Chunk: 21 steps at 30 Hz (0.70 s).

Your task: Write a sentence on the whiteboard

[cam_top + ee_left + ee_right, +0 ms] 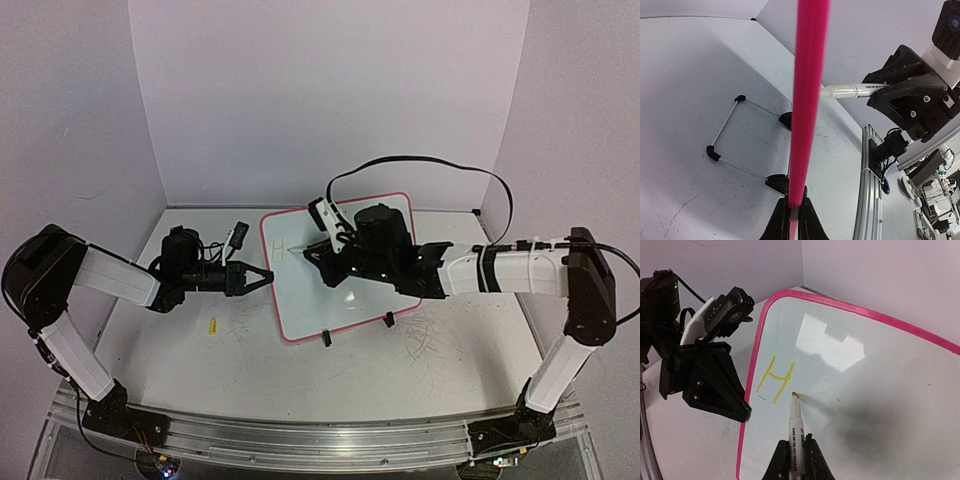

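Steadying falls to the left gripper (262, 278), pinched shut on the whiteboard (310, 300) rim at its nine o'clock, likely so it cannot slide under pen pressure. The board is propped mid-table on clip feet (326, 340). Only a yellow H (775, 380) is written. At the letter's four o'clock, the marker (794, 415) tip touches down, clamped in the right gripper (796, 446).

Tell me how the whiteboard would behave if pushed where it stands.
Probably stiff: the whiteboard shows a straight rim, edge-on, in the left wrist view. Likely tippy or prone to sliding: it stands propped on small clip feet, with the left hand pinching its rim. Its glossy face looks slippery.
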### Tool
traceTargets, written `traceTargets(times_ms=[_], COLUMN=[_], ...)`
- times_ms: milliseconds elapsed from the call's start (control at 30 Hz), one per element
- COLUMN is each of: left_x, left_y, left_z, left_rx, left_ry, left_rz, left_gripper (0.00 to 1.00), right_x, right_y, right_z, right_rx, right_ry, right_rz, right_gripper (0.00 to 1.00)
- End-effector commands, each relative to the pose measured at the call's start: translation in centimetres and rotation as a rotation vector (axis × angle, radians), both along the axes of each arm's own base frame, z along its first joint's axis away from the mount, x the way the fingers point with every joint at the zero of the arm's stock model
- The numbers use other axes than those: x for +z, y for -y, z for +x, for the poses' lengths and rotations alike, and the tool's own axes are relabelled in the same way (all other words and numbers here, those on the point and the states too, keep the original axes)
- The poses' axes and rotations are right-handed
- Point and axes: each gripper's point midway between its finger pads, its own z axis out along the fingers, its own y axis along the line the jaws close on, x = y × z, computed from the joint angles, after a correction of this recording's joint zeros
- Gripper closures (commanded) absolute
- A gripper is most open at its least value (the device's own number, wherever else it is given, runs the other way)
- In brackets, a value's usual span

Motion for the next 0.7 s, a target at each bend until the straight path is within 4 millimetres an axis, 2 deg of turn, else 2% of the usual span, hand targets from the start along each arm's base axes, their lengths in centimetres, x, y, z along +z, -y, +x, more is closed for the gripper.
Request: traceTargets(times_ms=[0,400,667], left_x=[2.7,2.7,2.6], left_y=[0.7,0.8,0.6], left_z=[0.4,0.3,0.2], left_rx=[-0.033,-0.034,-0.032], left_ry=[0.069,0.068,0.066], left_rz=[-0.045,-0.044,-0.042], left_gripper=[1.00,1.00,1.00], right_x=[0.4,-1.1,-0.8], right_y=[-0.9,-0.4,0.5], right_z=[0.3,-0.5,-0.3], right_rx=[0.009,0.016,-0.019], right_ry=[0.006,-0.030,-0.013], right_rz=[0.012,-0.022,-0.033], right_gripper=[1.00,1.00,1.00])
